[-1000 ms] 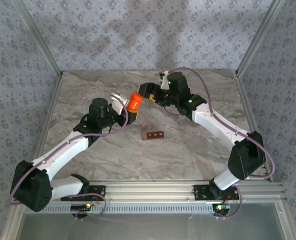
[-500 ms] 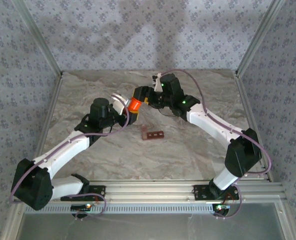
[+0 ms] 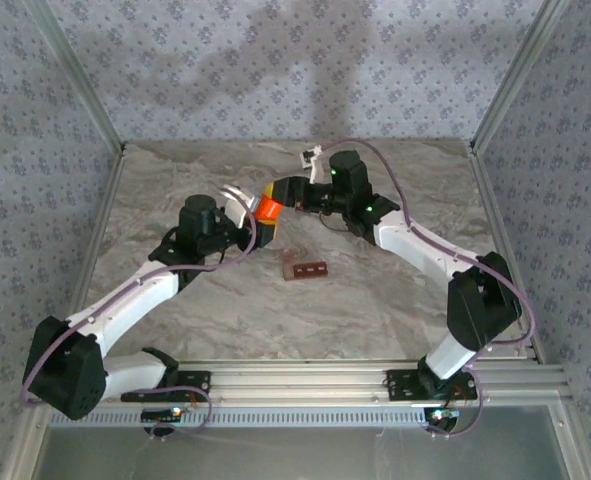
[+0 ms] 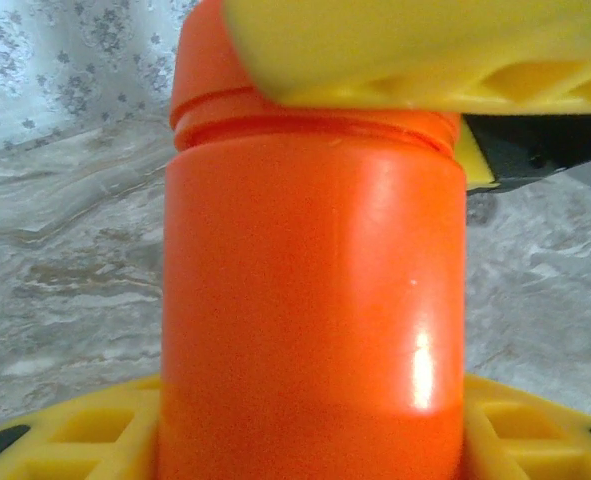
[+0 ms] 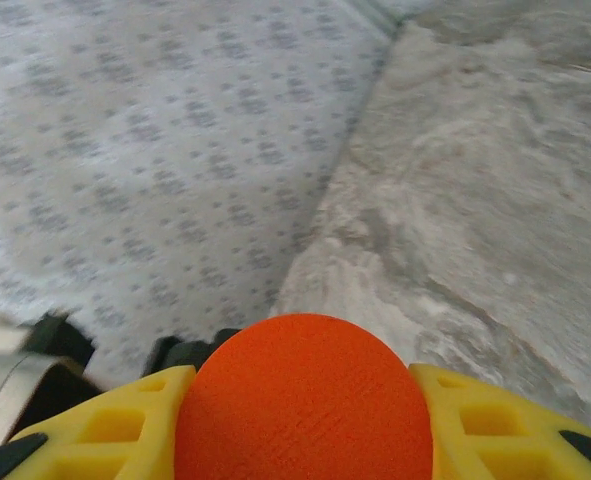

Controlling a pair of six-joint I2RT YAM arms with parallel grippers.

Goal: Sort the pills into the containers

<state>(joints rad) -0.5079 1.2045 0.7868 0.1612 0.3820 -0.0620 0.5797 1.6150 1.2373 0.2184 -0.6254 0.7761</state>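
The orange bottle (image 3: 268,209) is held above the table between both arms. My left gripper (image 3: 259,226) is shut on its body; in the left wrist view the bottle (image 4: 310,300) stands upright between my yellow fingers (image 4: 80,440). My right gripper (image 3: 281,193) is shut on its orange cap (image 5: 303,405), with a yellow finger (image 5: 105,430) against each side. The right gripper's finger (image 4: 425,50) crosses over the cap (image 4: 210,75) in the left wrist view. The containers (image 3: 305,268), a dark red-brown strip, lie on the table just in front of the bottle. No pills are visible.
The marble tabletop (image 3: 375,290) stretches around the strip. Patterned walls (image 3: 275,70) and metal frame posts (image 3: 85,110) close in the back and sides. An aluminium rail (image 3: 305,375) runs along the near edge by the arm bases.
My right gripper has moved left onto the bottle's cap and now grips it. The left arm and bottle have stayed almost still.
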